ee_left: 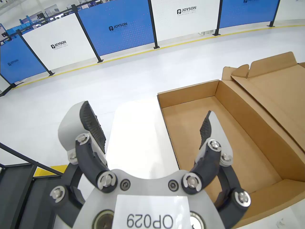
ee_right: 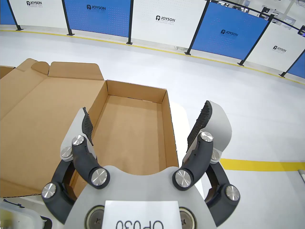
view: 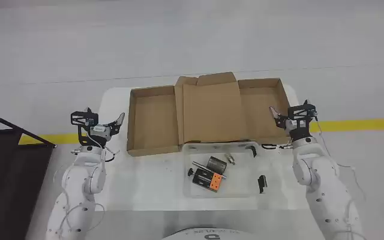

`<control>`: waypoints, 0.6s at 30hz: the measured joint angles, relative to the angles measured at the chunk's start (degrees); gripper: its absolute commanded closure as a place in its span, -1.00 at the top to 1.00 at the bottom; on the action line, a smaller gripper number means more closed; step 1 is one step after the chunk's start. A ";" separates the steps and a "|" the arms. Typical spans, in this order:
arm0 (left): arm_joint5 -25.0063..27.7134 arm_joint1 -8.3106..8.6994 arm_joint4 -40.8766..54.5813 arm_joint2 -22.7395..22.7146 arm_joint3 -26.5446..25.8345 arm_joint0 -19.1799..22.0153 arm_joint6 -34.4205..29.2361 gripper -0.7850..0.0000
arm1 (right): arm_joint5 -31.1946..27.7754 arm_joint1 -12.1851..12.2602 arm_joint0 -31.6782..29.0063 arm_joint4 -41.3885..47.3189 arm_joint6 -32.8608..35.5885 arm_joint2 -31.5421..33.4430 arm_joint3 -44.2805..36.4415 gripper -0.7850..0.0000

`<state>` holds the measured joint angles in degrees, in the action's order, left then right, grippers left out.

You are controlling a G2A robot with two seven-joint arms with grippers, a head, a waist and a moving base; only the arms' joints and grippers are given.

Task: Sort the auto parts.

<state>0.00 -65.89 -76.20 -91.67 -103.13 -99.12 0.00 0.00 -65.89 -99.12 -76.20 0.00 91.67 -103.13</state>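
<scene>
A clear tray at the table's front middle holds an orange block, a dark metal cylinder, a black knob part and a small bolt. A small black part lies on the table right of the tray. Two open cardboard boxes stand behind it: the left box and the right box, both empty inside. My left gripper is open beside the left box's outer wall. My right gripper is open over the right box's outer edge.
A folded-out cardboard flap lies between the two boxes. A black curved part sits at the tray's back right corner. The white table has bare room at the front left. A dark rack stands left of the table.
</scene>
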 measured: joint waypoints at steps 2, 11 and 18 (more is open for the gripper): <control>0.00 0.00 0.00 0.00 0.00 0.00 0.00 1.00 | 0.00 0.00 0.00 0.00 0.00 0.00 0.00 1.00; 0.00 0.00 0.00 0.00 0.00 0.00 0.00 1.00 | -1.39 0.00 0.39 -2.62 1.88 -1.50 -2.14 1.00; 0.00 0.00 0.00 0.00 0.00 0.00 0.00 1.00 | -4.52 0.07 2.05 -5.87 6.82 -3.35 -3.40 1.00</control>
<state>0.00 -65.89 -76.20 -91.67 -103.13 -99.12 0.00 -4.52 -65.82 -97.07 -82.07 6.82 88.32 -106.54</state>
